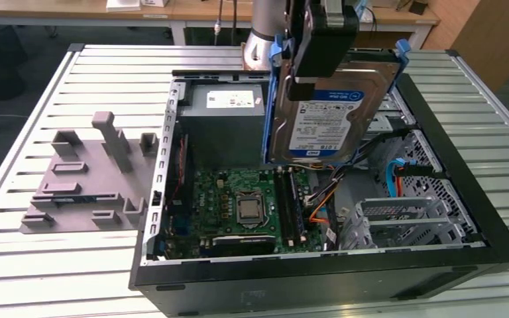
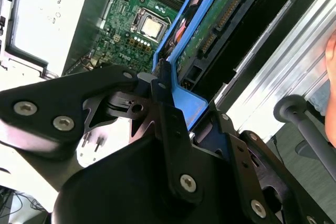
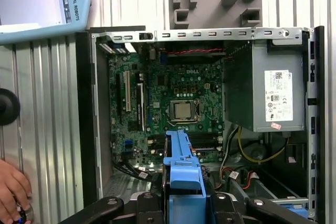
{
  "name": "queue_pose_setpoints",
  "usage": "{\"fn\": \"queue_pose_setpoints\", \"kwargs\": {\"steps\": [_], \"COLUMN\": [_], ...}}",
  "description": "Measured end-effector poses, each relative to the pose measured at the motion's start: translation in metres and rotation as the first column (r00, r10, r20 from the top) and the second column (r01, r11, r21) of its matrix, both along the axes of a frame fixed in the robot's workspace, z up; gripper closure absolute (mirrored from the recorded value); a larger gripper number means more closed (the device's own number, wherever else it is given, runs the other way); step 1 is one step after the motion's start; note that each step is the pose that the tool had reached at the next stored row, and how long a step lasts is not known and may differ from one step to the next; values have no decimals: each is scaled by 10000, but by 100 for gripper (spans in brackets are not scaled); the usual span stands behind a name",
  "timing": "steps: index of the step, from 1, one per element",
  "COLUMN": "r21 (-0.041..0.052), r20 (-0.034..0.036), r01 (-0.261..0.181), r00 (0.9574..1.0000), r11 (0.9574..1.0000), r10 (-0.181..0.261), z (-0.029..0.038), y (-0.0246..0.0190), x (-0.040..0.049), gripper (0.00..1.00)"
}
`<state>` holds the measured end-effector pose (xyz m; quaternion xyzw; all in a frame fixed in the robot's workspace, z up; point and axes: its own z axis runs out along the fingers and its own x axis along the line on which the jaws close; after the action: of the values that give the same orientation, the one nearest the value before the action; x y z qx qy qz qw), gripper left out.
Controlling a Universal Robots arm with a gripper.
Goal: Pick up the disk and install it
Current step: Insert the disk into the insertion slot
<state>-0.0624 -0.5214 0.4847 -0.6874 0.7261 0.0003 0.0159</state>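
Slatted metal table carries, from the exterior view's left, a grey fixture, then the open computer case. The risk, I judge, is that the disk, held on edge by its blue handle alone, could swing into the motherboard or the cables below it. The gripper is clamped on that handle, and the disk hangs directly beneath it, above the case's far side.

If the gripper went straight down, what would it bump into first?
Probably the green motherboard inside the computer case. The disk that the gripper holds hangs over it, but depth is unclear.
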Motion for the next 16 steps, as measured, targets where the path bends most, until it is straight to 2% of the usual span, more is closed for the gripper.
{"fn": "queue_pose_setpoints", "kwargs": {"steps": [3, 10, 16], "r21": [1, 3, 0], "r20": [0, 1, 0], "r01": [1, 2, 1], "r00": [10000, 10000, 10000], "r11": [10000, 10000, 10000], "r10": [-1, -2, -1], "z": [-3, -13, -18], "y": [-44, -209, -234], "x": [-1, 0, 87], "gripper": [64, 64, 64]}}
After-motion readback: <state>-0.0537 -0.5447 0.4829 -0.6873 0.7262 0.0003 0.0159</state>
